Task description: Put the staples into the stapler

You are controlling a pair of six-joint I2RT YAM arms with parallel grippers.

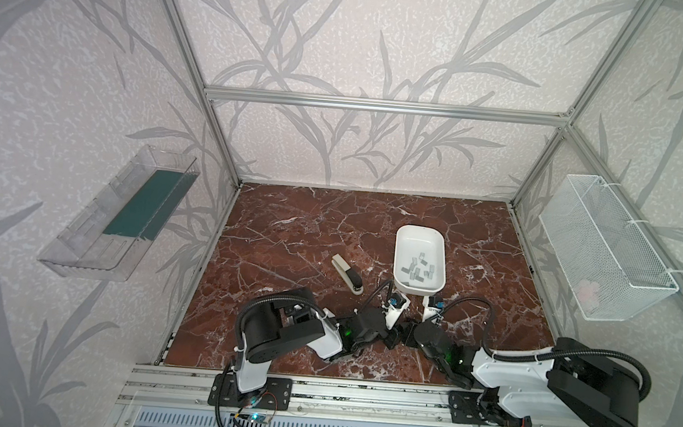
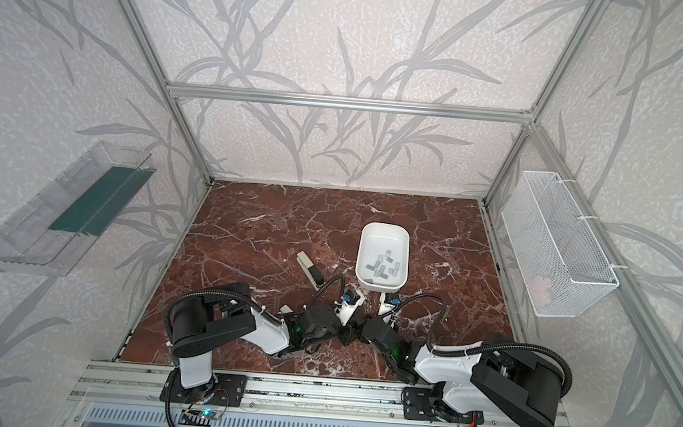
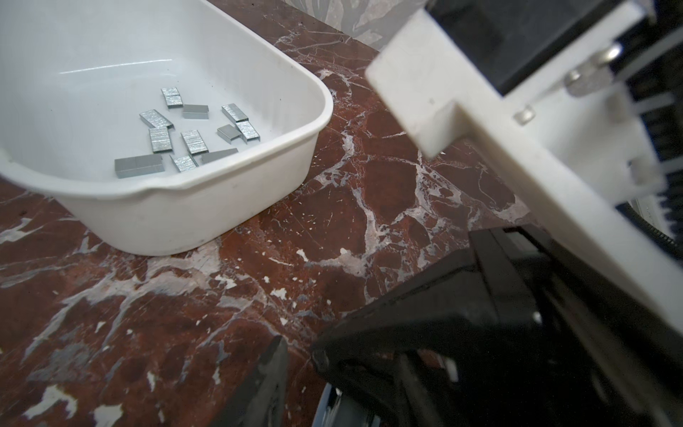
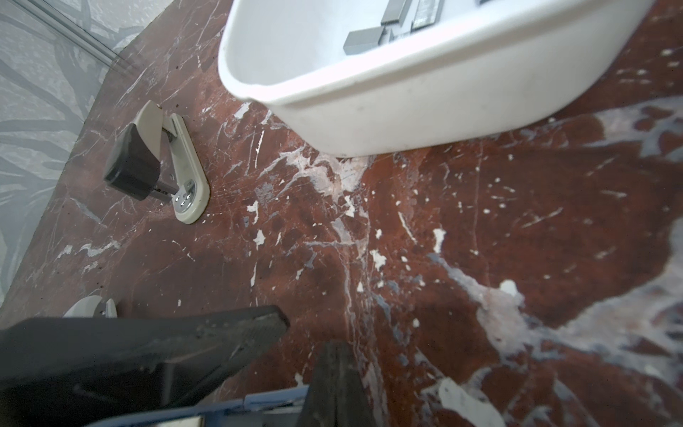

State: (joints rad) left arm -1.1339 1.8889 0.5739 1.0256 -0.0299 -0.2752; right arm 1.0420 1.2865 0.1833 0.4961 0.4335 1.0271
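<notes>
Both arms are folded in low at the front of the marble table (image 1: 288, 227). The left gripper (image 1: 391, 340) and right gripper (image 1: 410, 336) sit nose to nose, tips all but touching, just short of the near end of the white tub (image 1: 419, 234).

The staples (image 1: 419, 268) lie loose on the tub floor, bunched in its nearer half. The left wrist view shows the staples (image 3: 184, 136) as grey strips at all angles, some flat, some on edge. They sit beyond the tips of both grippers, on the far side of the tub's near wall, and neither pair of jaws touches them.

The stapler (image 1: 347, 274) rests on the table to the left of the tub, apart from it, its nose angled toward the arms. In the right wrist view the stapler (image 4: 155, 162) stands on its beige base with the black upper arm tilted up off it. It is near the left gripper's side but untouched.

The right gripper shows in its own wrist view as one narrow dark wedge (image 4: 332, 377), jaws pressed together, with nothing I can see held in them. Of the left gripper, only one dark finger (image 3: 268, 377) shows in its wrist view. The rest is lost against the right arm's black body, so though its jaws stand part open, I cannot tell whether they hold anything.

A pale rounded piece (image 4: 90, 307) peeks out by the dark bulk in the right wrist view, too hidden to name.
</notes>
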